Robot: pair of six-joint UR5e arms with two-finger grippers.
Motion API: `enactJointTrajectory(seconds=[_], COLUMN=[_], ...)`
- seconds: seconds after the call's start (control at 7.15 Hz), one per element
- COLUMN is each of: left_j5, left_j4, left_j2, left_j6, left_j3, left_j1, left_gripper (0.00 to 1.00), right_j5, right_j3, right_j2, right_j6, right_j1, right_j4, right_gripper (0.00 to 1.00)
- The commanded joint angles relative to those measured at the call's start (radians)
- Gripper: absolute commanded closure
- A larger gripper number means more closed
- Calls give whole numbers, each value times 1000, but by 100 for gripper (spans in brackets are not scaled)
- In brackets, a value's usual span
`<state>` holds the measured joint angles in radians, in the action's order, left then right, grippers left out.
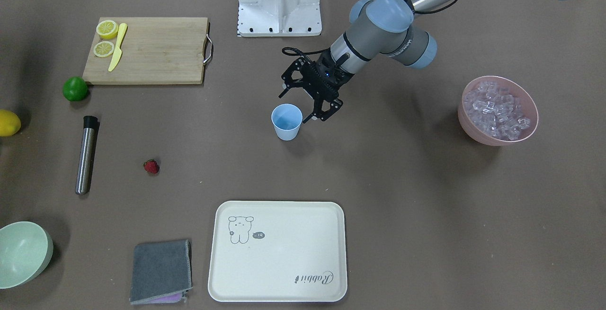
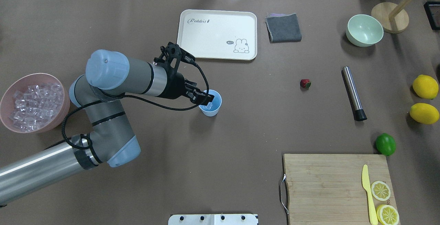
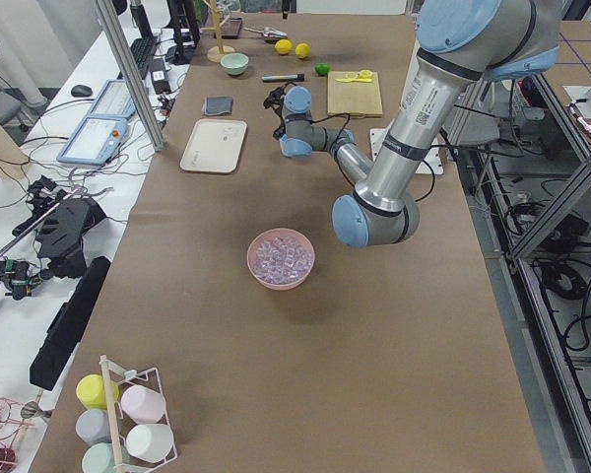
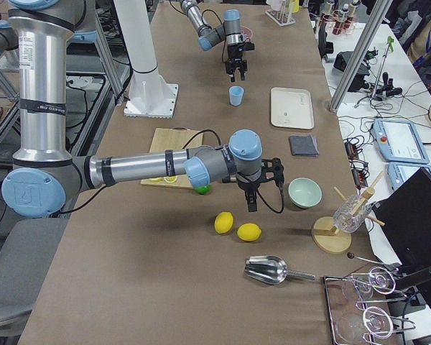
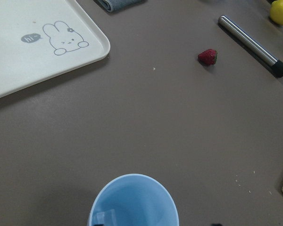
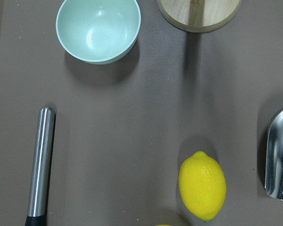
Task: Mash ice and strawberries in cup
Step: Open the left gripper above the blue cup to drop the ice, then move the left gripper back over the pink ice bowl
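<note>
The left end effector [image 1: 297, 106] was held spread apart over the cup [image 1: 287, 129], centre frame. The cup might be toppled if clipped.

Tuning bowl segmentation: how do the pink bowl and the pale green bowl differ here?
Contents: the pink bowl is heaped with ice; the pale green bowl is empty.
Place: the pink bowl sits on the robot's left side; the pale green bowl is on its right, further out, next to a round wooden stand base.
Colour: the pink bowl is pink, the pale green bowl mint.
Shared: both are round and upright.
</note>
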<state>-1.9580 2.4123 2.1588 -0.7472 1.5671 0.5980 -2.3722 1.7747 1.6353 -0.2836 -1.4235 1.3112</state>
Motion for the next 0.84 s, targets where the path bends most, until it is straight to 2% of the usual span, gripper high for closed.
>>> enactJointTrajectory(seconds=[0.0,0.14,0.28,0.7], left_j5=[-127,-219,-267,-407], left_j4=[-12,-18,-21,-42], left_j2=[-7,-14,-28,-101], left_j6=[47,174,236,470], left_j3=[-10,-54,-62,-122], left_j1=[119,194,241,391], left_gripper=[1,2,2,3], right_j5=[-10,-10,-10,-12], right_j3=[-6,-12,-46,-40], right_j2=[0,0,0,1], right_j6=[-2,-5,-2,-9], right_j1=[0,0,0,0], right_j4=[0,3,0,-1], right_gripper=[0,0,0,0])
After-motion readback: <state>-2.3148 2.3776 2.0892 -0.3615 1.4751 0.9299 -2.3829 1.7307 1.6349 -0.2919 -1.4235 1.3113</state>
